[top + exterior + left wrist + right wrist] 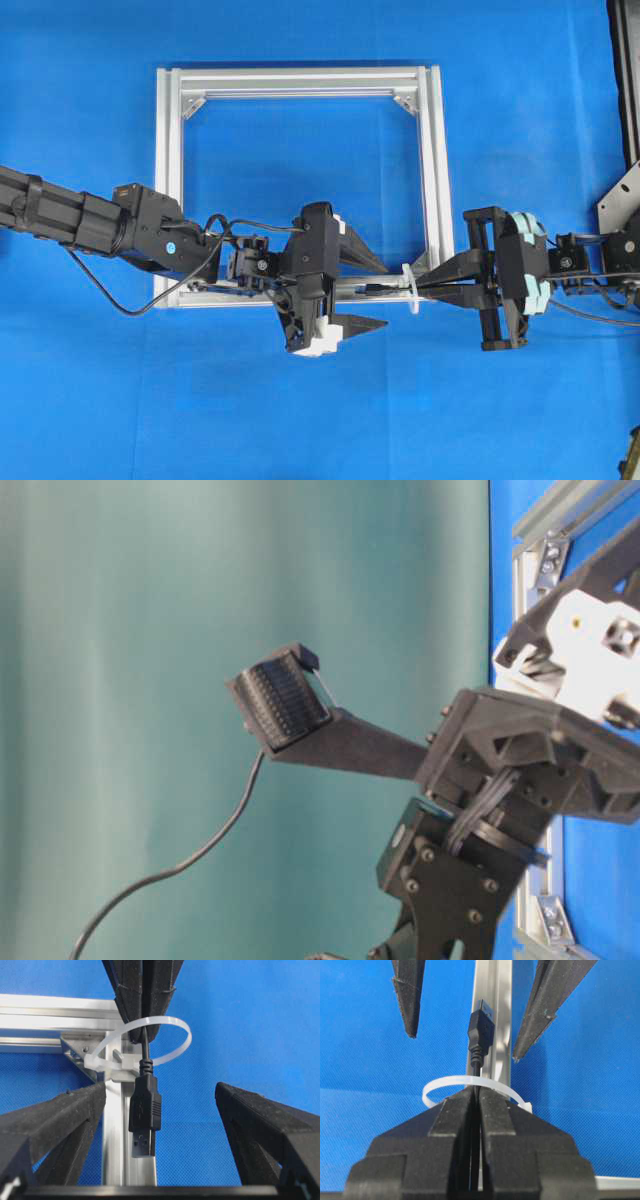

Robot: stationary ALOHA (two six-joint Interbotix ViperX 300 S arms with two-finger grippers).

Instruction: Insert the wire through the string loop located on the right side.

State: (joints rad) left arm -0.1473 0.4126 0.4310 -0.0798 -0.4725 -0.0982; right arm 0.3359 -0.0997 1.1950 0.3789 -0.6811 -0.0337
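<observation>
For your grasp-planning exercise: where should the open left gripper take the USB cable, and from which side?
Grip the USB plug's black moulded body, already poking through the zip-tie loop. Come straight along the cable from the plug end, left gripper fingers closing on its narrow side edges; the right gripper holds the cable behind the loop.

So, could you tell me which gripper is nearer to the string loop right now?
Right. The right gripper is shut on the wire, its fingertips at the string loop, with the plug through. The left gripper stands open on the loop's far side, fingers either side of the plug.
</observation>
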